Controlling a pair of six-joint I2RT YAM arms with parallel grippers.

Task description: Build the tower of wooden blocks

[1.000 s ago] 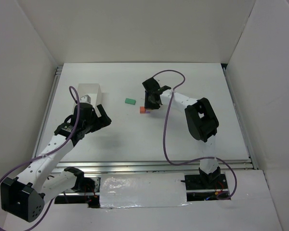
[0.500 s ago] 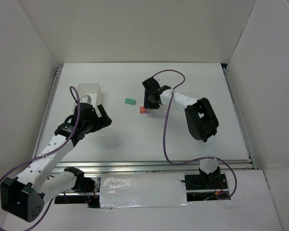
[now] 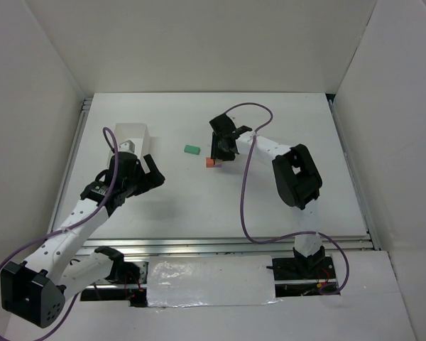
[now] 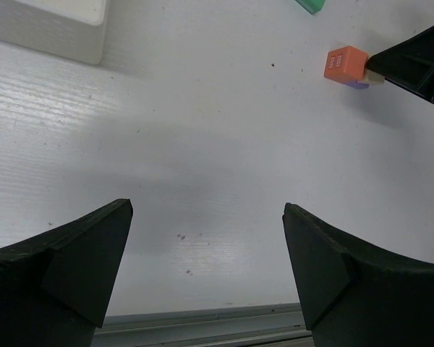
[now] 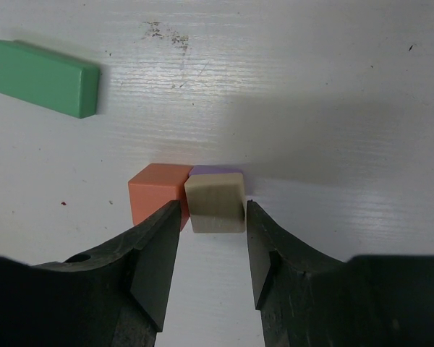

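An olive-grey cube [image 5: 215,201] sits on a purple cube [image 5: 217,170], and an orange-red cube [image 5: 158,191] touches them on the left. They lie at mid-table in the top view, where the orange-red cube [image 3: 209,162] shows. My right gripper [image 5: 212,215] straddles the olive-grey cube with its jaws slightly apart and a thin gap on each side. A flat green block [image 5: 43,77] lies apart to the left, also in the top view [image 3: 192,150]. My left gripper [image 4: 208,210] is wide open and empty over bare table [image 3: 156,172]. No dark blue cube shows.
A white box [image 3: 133,136] stands at the back left, just behind the left gripper, and shows in the left wrist view [image 4: 50,22]. A purple cable [image 3: 245,177] loops over the table by the right arm. White walls close in the table on three sides.
Almost nothing. The right gripper stays at the cubes, shifted at most a hair toward the back. The left arm has not moved.
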